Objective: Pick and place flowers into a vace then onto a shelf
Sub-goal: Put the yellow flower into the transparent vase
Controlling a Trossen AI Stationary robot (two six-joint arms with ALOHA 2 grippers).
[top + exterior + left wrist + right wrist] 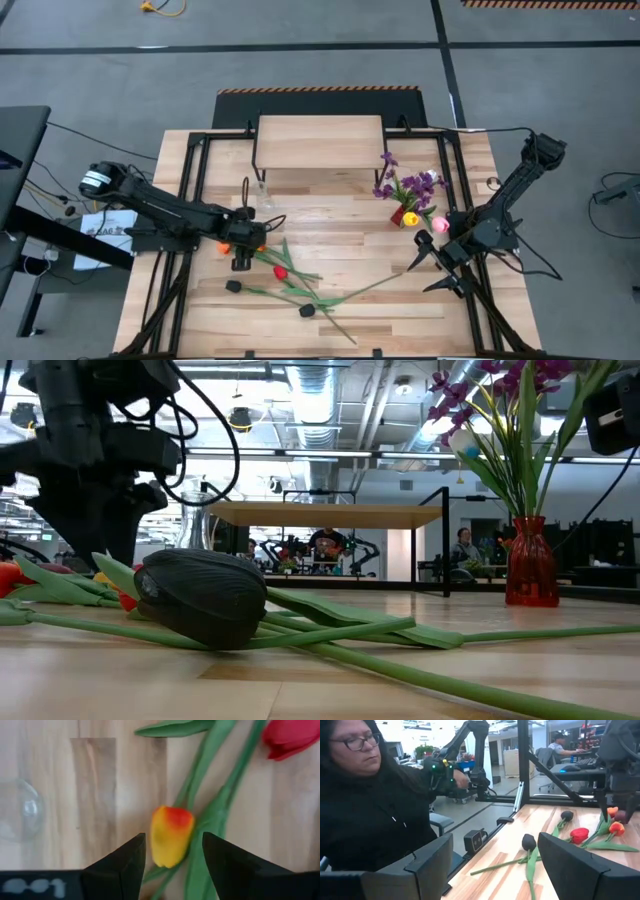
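The left gripper [170,860] is hovering with fingers spread around an orange-yellow tulip [170,836] on the table [340,225], gripping nothing yet. The right gripper [436,268] is waiting partly open and empty. The red vase [409,217] is already holding several flowers; others are lying loose, and the shelf [320,141] is sitting bare.

Even overhead light, soft shadows, blurred close-ups.

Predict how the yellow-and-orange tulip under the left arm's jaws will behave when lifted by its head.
The yellow-and-orange tulip probably weighs little: a small head on a thin stem. That long stem would likely droop and swing. It lies tangled with other flowers' stems, so it may drag the red tulip along.
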